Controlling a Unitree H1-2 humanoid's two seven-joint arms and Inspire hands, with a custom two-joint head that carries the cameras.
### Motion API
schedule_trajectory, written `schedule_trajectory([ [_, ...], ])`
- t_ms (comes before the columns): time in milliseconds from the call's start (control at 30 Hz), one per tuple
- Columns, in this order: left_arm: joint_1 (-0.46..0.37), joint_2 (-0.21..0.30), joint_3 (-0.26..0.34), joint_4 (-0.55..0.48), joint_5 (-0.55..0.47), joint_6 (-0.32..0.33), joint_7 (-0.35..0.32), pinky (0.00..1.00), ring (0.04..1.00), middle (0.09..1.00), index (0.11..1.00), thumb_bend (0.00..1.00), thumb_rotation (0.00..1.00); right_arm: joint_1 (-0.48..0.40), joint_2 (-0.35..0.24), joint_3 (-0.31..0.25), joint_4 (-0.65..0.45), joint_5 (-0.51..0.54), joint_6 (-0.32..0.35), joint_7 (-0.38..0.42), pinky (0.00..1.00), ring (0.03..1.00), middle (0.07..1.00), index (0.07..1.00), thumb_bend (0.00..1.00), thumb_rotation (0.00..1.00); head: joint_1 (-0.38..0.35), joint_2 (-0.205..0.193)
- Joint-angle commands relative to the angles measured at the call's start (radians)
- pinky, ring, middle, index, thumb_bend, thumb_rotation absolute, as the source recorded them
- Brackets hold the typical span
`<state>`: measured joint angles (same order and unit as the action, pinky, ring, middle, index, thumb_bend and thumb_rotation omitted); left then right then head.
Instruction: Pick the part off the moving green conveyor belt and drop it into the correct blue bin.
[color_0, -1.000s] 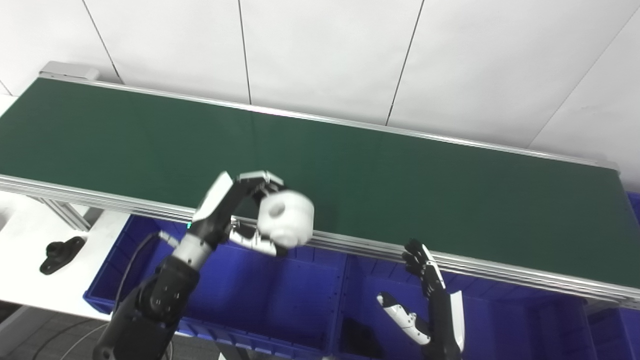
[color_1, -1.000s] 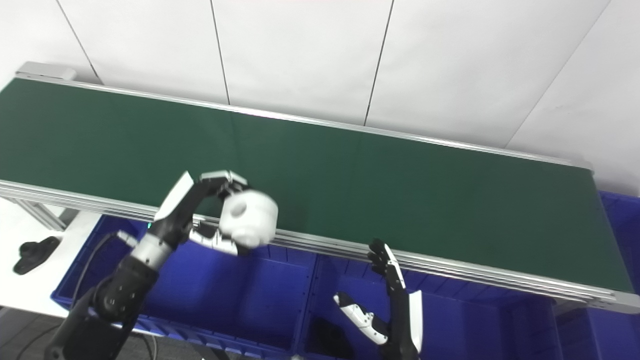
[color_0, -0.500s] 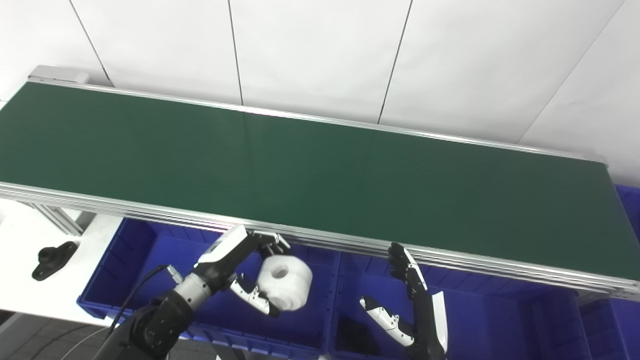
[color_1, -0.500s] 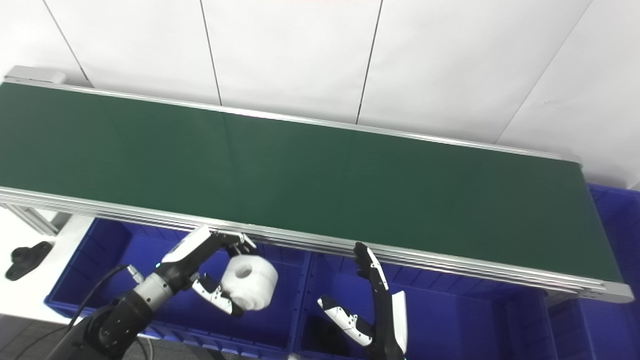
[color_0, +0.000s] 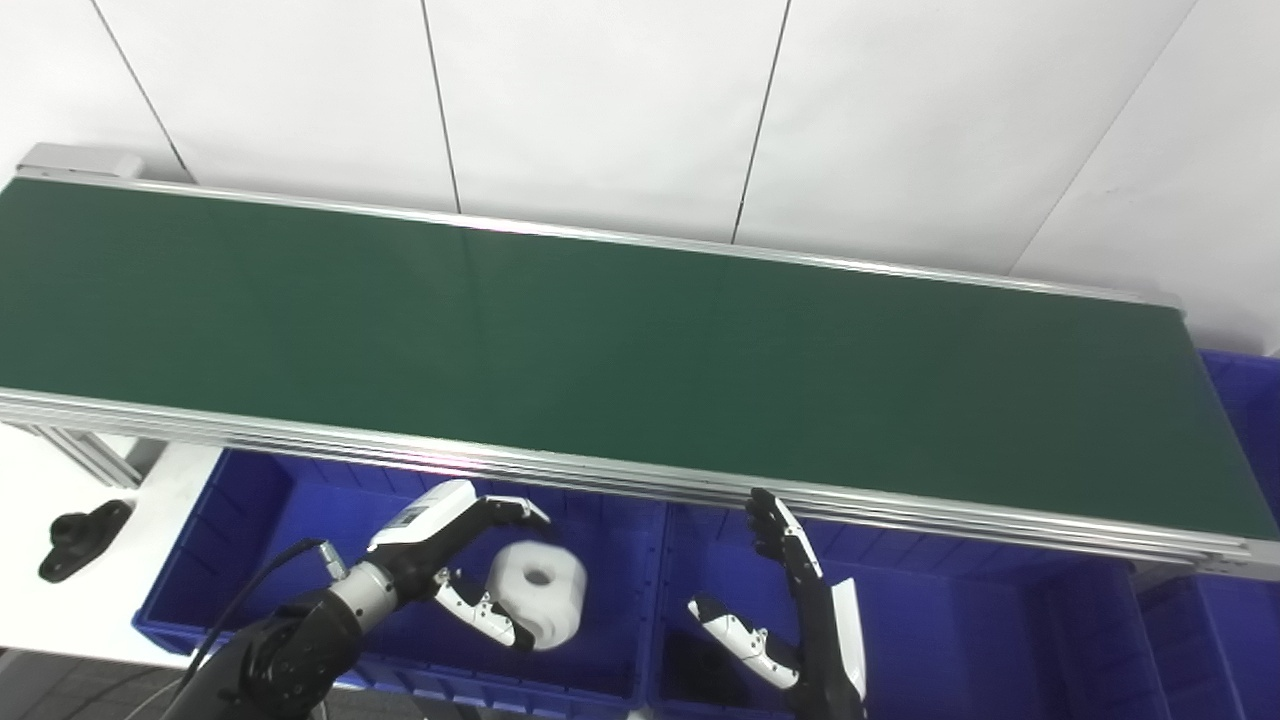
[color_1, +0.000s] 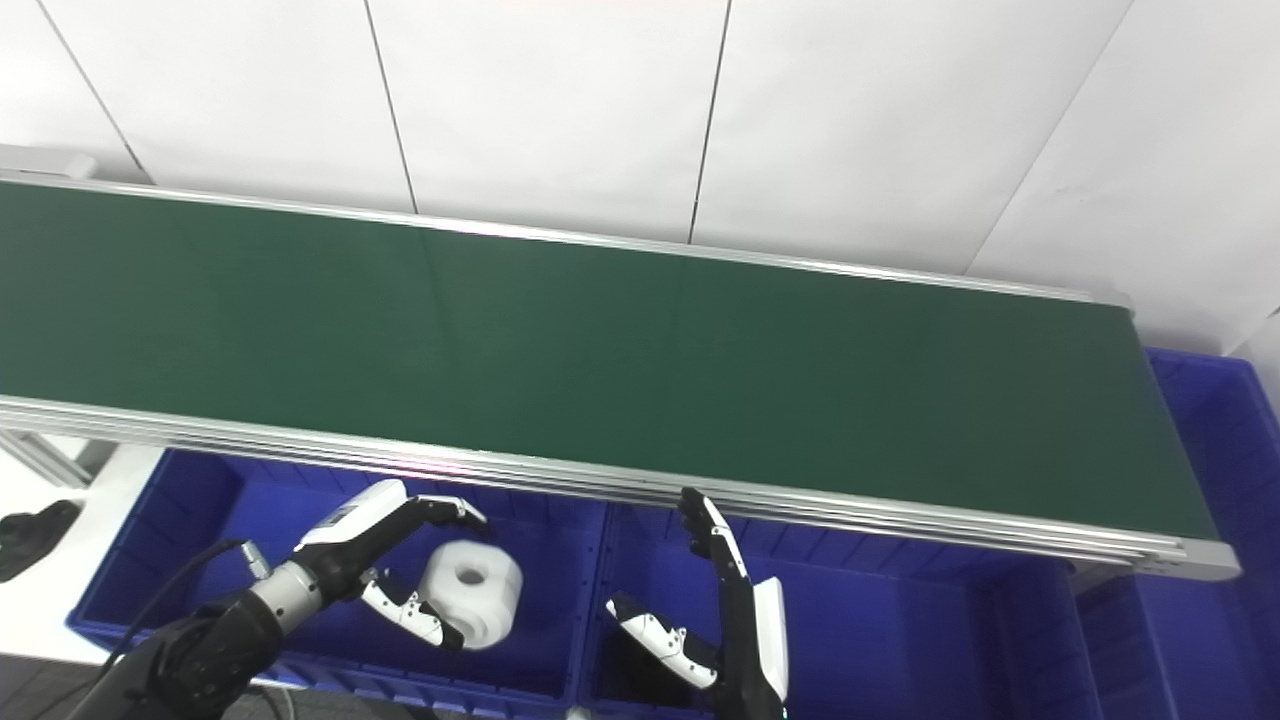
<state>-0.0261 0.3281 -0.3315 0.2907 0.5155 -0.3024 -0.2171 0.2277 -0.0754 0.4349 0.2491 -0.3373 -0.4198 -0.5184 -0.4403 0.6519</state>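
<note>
The white round part (color_0: 537, 595) with a centre hole is low inside the left blue bin (color_0: 235, 520), slightly blurred. My left hand (color_0: 432, 540) is beside it on its left with fingers spread above it and thumb under its edge, no longer closed on it. My right hand (color_0: 805, 600) is open with fingers upright over the middle blue bin (color_0: 940, 620), just below the belt's front rail. The green conveyor belt (color_0: 600, 340) carries nothing.
A dark object (color_0: 700, 665) lies in the middle bin near my right hand. A black part (color_0: 75, 525) rests on the white table at the left. Another blue bin (color_0: 1250, 410) stands past the belt's right end. The belt's metal rail overhangs the bins.
My left hand carried the white part down from the belt's edge into the left bin and opened its fingers. The camera has shifted. The right hand has kept its pose.
</note>
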Motion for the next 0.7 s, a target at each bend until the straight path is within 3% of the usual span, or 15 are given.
schedule_trajectory([
  [0,-0.007,0.006,0.025,-0.045,-0.102,-0.033,-0.015,0.86,0.952,0.988,0.945,0.73,0.38,-0.015,0.012,0.008,-0.010,-0.014,-0.050,-0.023,0.80,0.844,0.854,0.885,0.84,0.60,-0.029,-0.004],
  [167,0.039,-0.008,0.054,-0.138,-0.412,-0.043,-0.136,0.95,0.989,0.996,0.976,0.80,0.49,-0.022,0.026,0.014,0.014,-0.038,-0.050,-0.039,0.79,0.839,0.855,0.887,0.83,0.60,-0.084,-0.019],
  [367,0.074,-0.056,0.061,-0.191,-0.632,-0.053,-0.221,0.93,0.968,0.973,0.962,0.86,0.49,-0.013,0.050,0.000,0.020,-0.055,-0.050,-0.033,0.81,0.847,0.870,0.896,0.83,0.60,-0.088,-0.027],
  [500,0.070,-0.075,0.065,-0.138,-0.665,-0.076,-0.256,0.91,0.954,0.974,0.958,0.87,0.46,-0.010,0.050,-0.003,0.023,-0.063,-0.050,-0.035,0.81,0.850,0.871,0.905,0.82,0.61,-0.092,-0.030],
  [567,0.070,-0.077,0.072,-0.111,-0.659,-0.096,-0.261,0.83,0.922,0.966,0.956,0.87,0.46,-0.011,0.045,0.001,0.027,-0.062,-0.050,-0.040,0.81,0.849,0.869,0.905,0.82,0.60,-0.090,-0.032],
  [667,0.074,-0.085,0.079,-0.096,-0.641,-0.130,-0.259,0.89,0.951,0.977,0.959,0.86,0.45,-0.010,0.041,0.000,0.027,-0.052,-0.050,-0.035,0.81,0.855,0.877,0.906,0.81,0.60,-0.070,-0.029],
])
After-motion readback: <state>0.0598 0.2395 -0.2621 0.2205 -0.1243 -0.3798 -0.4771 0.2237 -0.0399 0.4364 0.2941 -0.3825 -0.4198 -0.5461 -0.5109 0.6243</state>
